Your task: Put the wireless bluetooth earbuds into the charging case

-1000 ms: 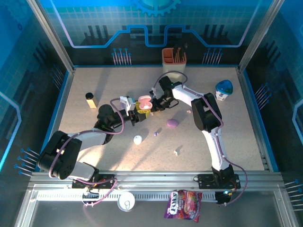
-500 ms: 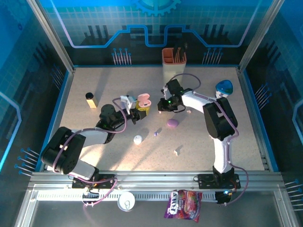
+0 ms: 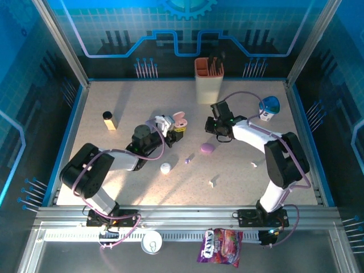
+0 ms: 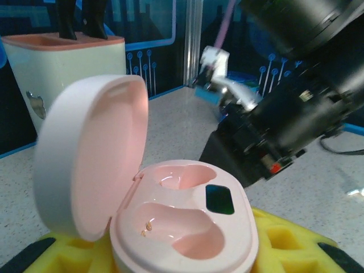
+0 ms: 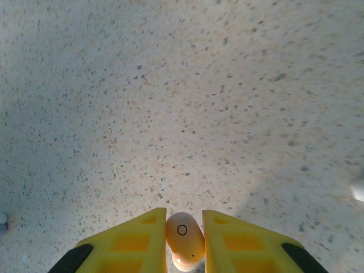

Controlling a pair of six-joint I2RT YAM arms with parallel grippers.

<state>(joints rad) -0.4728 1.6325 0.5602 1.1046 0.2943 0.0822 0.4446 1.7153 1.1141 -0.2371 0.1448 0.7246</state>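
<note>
The left gripper (image 3: 175, 128) held an open pink charging case (image 3: 180, 119) near the middle of the speckled tabletop (image 3: 125, 96), the lid tipped up. The right gripper (image 3: 211, 128) hung to the right of it, apart from the case. Nearer the arm bases lay a lilac case (image 3: 207, 148) and a white case (image 3: 165, 168), with a purple earbud (image 3: 187, 161) between them. A white earbud (image 3: 214, 182) and a second white earbud (image 3: 254, 165) lay further right. A cream utensil holder (image 3: 209, 79) stood at the far edge.

The top camera overlooks the whole table (image 3: 114, 108) from behind; the left wrist camera looks low across it toward the holder (image 4: 68, 79) both share; the right wrist camera faces the tabletop closely.
</note>
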